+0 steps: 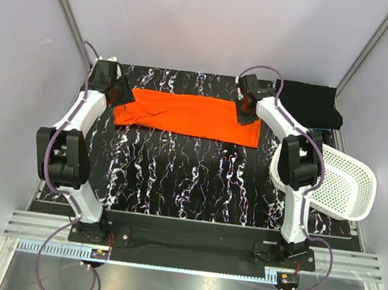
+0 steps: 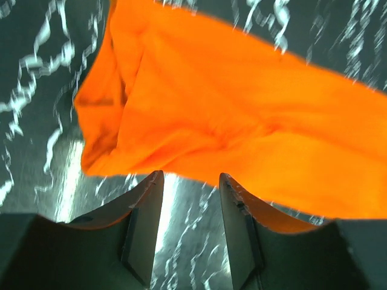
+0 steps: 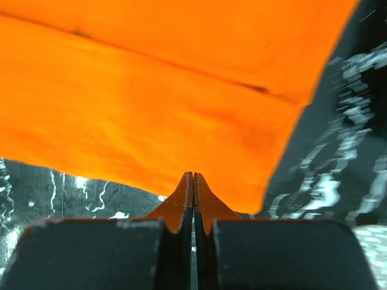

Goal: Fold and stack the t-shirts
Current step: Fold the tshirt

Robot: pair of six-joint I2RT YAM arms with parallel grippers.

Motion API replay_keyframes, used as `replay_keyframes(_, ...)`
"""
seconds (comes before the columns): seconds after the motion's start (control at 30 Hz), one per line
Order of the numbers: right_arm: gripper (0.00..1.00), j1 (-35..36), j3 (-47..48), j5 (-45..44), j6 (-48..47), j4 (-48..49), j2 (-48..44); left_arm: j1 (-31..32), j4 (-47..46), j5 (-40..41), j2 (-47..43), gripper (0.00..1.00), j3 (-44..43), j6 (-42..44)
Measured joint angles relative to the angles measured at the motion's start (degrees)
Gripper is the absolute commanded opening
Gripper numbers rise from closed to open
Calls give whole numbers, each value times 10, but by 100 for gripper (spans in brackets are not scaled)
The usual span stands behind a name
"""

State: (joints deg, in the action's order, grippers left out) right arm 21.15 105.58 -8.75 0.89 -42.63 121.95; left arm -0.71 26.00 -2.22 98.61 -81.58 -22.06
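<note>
The tabletop [image 1: 175, 185] carried the orange shirt [image 1: 190, 115] as a long flat band across its far middle. The basket [image 1: 348, 185] hung at the right edge, and the black shirt [image 1: 311, 103] lay folded in the far right corner.

The left tool [image 2: 190, 178] stood at the band's left end, jaws apart and nothing between them. The right tool [image 3: 193, 175] was closed at the band's right end, tips over the cloth. Whether cloth was pinched could not be told.

Risk: a lift on the right alone would drag and skew the band. An empty right tool would lift nothing.
</note>
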Motion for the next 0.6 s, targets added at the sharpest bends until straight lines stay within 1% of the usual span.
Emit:
replay_keyframes(0.1, 0, -5, 0, 14, 33, -9, 35, -23, -9, -21, -6, 46, 45, 2)
replay_keyframes(0.27, 0, -10, -13, 10, 54, -21, 78, -65, -23, -41, -12, 44, 111, -15)
replay_keyframes(0.4, 0, -11, -18, -13, 64, -21, 76, -81, -41, -39, -40, 45, 169, -36)
replay_keyframes(0.6, 0, -14, -47, -41, 70, -21, 59, -80, -83, -34, -72, 45, 209, -65)
